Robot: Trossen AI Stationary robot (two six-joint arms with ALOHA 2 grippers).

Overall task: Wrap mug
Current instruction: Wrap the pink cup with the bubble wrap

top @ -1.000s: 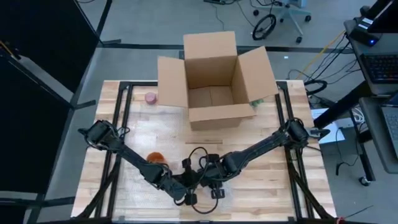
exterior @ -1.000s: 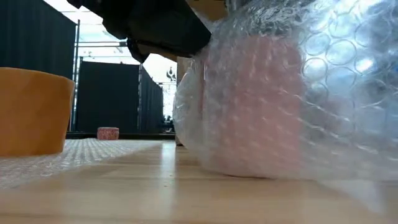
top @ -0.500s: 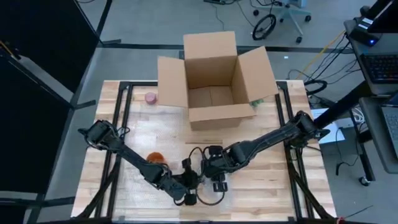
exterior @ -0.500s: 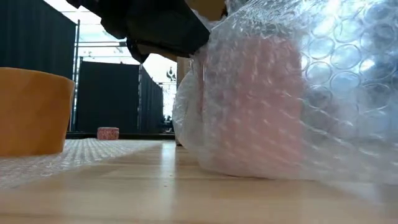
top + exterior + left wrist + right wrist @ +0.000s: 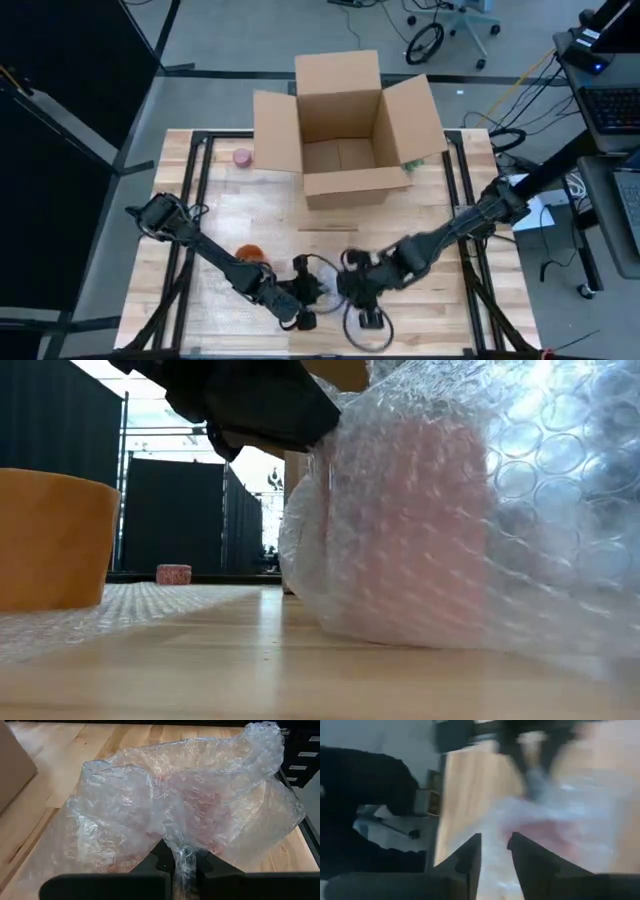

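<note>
Table (image 5: 440, 310) front edge — left pincer (image 5: 182, 865) clenches bubble wrap (image 5: 190, 805); right pincer (image 5: 495, 852) released, near mug (image 5: 410, 530).

Wooden table (image 5: 440, 300) bore an open cardboard box (image 5: 345, 125) at upper centre, bubble-wrapped mug (image 5: 420, 530) at lower centre, orange cup (image 5: 250, 254) lower left.

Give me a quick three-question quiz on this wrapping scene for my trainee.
1. True or false: the cardboard box has its flaps closed.
2. What is the left gripper shut on? A) bubble wrap B) orange cup C) a box flap
3. Fill in: the mug showing through the wrap is ____ in colour.

Key: 1 false; 2 A; 3 pink.
</note>
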